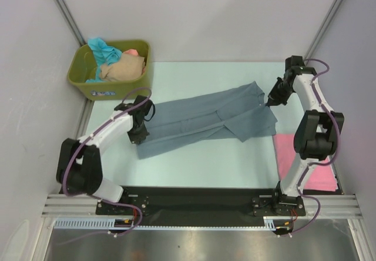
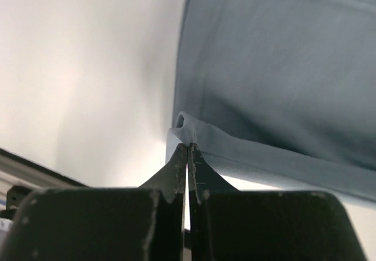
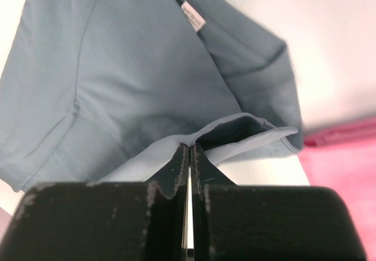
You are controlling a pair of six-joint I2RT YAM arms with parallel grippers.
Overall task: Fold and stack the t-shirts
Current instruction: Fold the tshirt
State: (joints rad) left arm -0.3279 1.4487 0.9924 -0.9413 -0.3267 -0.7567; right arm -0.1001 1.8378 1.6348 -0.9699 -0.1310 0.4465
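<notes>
I counted five t-shirts in all. Two lay on the single worktop point(image 1: 205, 161): one slate grey-blue t-shirt point(image 1: 205, 117) and one pink t-shirt point(image 1: 322, 176). Three more were bundled in the one olive-green tub point(image 1: 108, 90): one teal t-shirt point(image 1: 104, 50), one beige t-shirt point(image 1: 123, 68) and a scrap of one salmon t-shirt point(image 1: 133, 52). There were two arms, the left arm point(image 1: 108, 129) and the right arm point(image 1: 309, 90), and two claws, the left claw point(image 1: 140, 137) and the right claw point(image 1: 269, 103).
</notes>
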